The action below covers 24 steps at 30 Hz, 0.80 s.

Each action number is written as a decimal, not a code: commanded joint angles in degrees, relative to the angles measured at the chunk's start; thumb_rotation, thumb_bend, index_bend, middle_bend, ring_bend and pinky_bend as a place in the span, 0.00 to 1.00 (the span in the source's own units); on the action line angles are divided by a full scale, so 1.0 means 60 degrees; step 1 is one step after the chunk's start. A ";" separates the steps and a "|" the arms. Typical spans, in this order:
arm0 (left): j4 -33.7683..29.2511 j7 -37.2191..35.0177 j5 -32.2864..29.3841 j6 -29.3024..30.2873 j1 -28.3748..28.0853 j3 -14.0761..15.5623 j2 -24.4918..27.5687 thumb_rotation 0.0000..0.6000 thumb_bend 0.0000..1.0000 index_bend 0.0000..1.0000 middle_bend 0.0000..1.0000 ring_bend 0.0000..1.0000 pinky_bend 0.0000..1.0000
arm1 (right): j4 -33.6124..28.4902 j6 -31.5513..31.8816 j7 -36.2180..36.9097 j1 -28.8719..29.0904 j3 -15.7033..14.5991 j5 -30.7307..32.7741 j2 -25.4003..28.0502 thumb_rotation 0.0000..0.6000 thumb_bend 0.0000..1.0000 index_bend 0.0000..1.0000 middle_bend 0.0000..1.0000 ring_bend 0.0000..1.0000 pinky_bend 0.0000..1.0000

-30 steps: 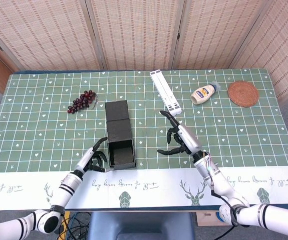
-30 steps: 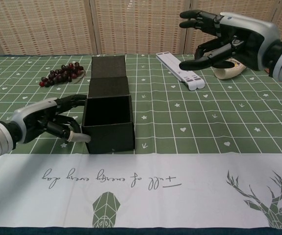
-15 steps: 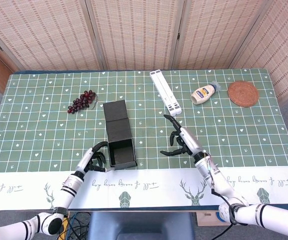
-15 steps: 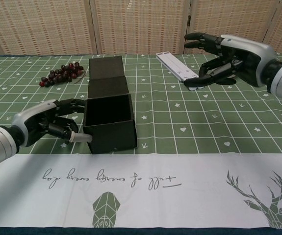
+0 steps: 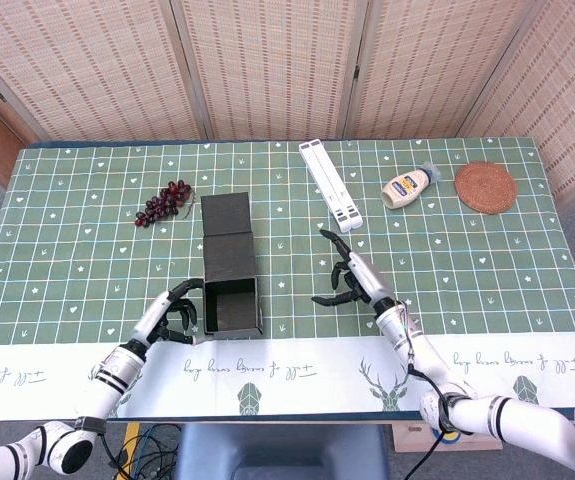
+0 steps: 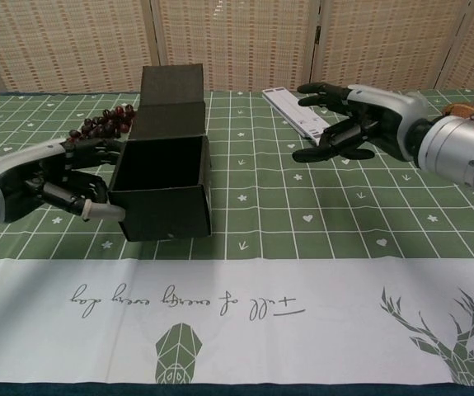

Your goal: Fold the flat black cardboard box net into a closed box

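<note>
Nearest me, my left hand (image 6: 51, 177) sits at the left side of the half-folded black cardboard box (image 6: 161, 186), thumb against its lower left corner and fingers curled by its left wall; it grips the box. The box is held open-topped just above the green patterned tablecloth (image 5: 67, 260), just beyond the white printed border strip (image 6: 302, 301), with its lid flaps (image 5: 227, 232) stretching away from me toward the far side. My right hand (image 6: 348, 124) hovers well to the right of the box, fingers spread and holding nothing. Just behind it lies a long white folding stand (image 5: 331, 182). Farther back on the left, a bunch of dark red grapes (image 5: 163, 202) rests near the lid's end. On the far right are a squeeze bottle with a yellow label (image 5: 408, 186) and a round woven brown coaster (image 5: 485, 186).
</note>
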 commanded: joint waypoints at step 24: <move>-0.2126 0.0635 0.1056 0.0108 -0.0452 0.0776 0.1224 1.00 0.11 0.38 0.39 0.57 0.65 | 0.1018 -0.0912 -0.0333 0.2022 0.2049 0.1501 -0.2603 1.00 0.08 0.00 0.05 0.65 0.95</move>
